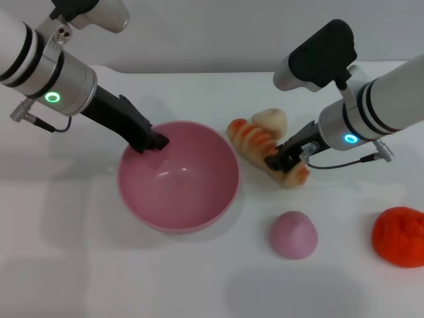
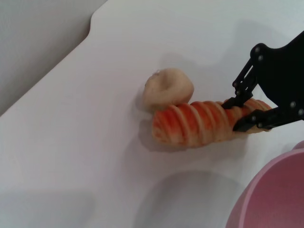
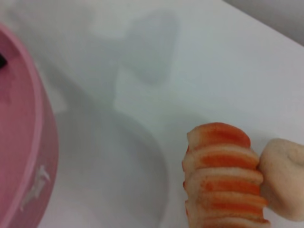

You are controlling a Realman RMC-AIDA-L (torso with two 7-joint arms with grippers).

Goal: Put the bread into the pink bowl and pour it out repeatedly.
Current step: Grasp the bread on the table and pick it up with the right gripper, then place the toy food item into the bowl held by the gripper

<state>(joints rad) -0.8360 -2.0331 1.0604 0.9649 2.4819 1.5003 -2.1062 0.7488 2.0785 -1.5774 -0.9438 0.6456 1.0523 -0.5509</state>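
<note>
Bread (image 1: 260,144) is sitting on the white table (image 1: 79,265), just off the pink bowl's (image 1: 177,177) right side; it's lying flat, one end pointing back toward the bowl, the other toward your right arm. Your right gripper (image 1: 283,159) is down at that far end with its fingers closing across the loaf; the left wrist view shows one black fingertip (image 2: 235,100) on the top of the loaf and another against its side, but it hasn't finished grasping the bread, which is still on the table.

Stuff around it: a small beige bun (image 1: 271,120) is touching the bread on the side away from you, right behind it; a pink dome-shaped lump (image 1: 293,234) sits nearer you, apart from the loaf; an orange-red lump (image 1: 399,236) is off at the right edge, well apart from everything. Nothing lies between the bread and the bowl; there's just bare table in that gap.

Your left gripper (image 1: 154,141) is at the back-left rim of the bowl, fingers over the edge and pinched on the wall, so it's holding the bowl; the bowl stands upright on the table with nothing inside it.
</note>
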